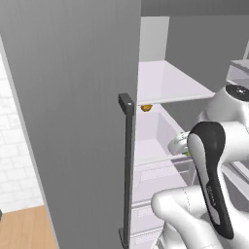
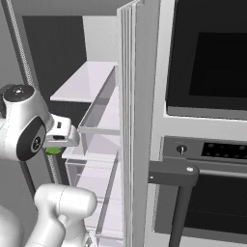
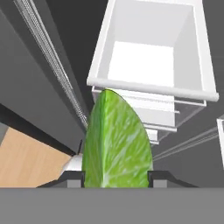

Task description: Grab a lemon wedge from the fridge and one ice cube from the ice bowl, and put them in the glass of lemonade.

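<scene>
Kitchen setting: the fridge (image 1: 73, 121) stood open, its grey left door filling the left of the left base view, with a dark bar handle (image 1: 127, 170) running down the door's edge. Behind that door, white brick wall (image 1: 12, 146) and a strip of wood floor (image 1: 26, 228) showed at far left. Inside the fridge, a white shelf (image 1: 168, 85) lay above a white drawer (image 1: 155, 133), and a tiny orange-brown item (image 1: 146, 107) sat just under the shelf's front edge. In the right base view the fridge's right door (image 2: 140, 120) was seen edge-on, with clear door bins (image 2: 99, 120) on its inner face; to its right stood the black oven column (image 2: 207, 120), with a dark handle (image 2: 178, 193) in front of it.

The arm (image 1: 209, 185) reached into the fridge at drawer height. The gripper (image 3: 114, 179) was closed on the wedge (image 3: 116, 140): in the hand view the green wedge stood upright between the two dark fingertips (image 3: 72, 177), touching both, with its point toward the white drawer (image 3: 153, 57) beyond. In the right base view a sliver of green (image 2: 54, 150) showed under the hand (image 2: 60, 135), just left of the door bins. In the left base view a small green patch (image 1: 186, 154) appeared beside the wrist, near the drawer's front right.

Whether the wedge touched any shelf or drawer could not be told.
</scene>
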Controlling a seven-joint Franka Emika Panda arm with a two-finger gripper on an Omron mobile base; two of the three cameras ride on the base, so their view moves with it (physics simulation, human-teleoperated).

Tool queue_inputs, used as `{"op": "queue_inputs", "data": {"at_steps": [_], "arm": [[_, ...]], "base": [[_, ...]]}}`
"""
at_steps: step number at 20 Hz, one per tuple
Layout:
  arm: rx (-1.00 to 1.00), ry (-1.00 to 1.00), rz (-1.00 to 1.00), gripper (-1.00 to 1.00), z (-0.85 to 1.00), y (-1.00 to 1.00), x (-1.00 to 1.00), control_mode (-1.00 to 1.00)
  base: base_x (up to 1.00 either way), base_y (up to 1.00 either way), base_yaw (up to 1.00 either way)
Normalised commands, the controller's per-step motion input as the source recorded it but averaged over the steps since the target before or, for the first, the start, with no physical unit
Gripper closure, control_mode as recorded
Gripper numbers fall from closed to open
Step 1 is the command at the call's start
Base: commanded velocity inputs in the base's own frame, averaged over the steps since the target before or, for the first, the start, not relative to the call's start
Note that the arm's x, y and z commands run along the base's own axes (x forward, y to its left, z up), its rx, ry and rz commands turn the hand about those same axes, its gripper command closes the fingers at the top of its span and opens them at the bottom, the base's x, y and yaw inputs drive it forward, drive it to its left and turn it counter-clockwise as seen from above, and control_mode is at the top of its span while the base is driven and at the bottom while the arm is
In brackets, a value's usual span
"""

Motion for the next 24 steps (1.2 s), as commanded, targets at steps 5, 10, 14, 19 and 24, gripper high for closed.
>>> {"op": "queue_inputs", "data": {"at_steps": [5,10,14,19,24], "arm": [[0.05,0.01,-0.27,1.00,-0.10,-0.07,-0.26,-1.00],[0.02,0.00,-0.18,1.00,-0.06,-0.05,-0.16,-1.00],[0.00,0.00,0.00,1.00,0.00,0.00,0.00,-1.00],[0.00,0.00,0.00,1.00,0.00,0.00,0.00,1.00],[0.00,0.00,0.00,1.00,0.00,0.00,0.00,1.00]], "base": [[0.00,0.00,0.00],[0.00,0.00,0.00],[0.00,0.00,0.00],[-0.49,0.00,0.00],[-1.00,0.21,0.00]]}}
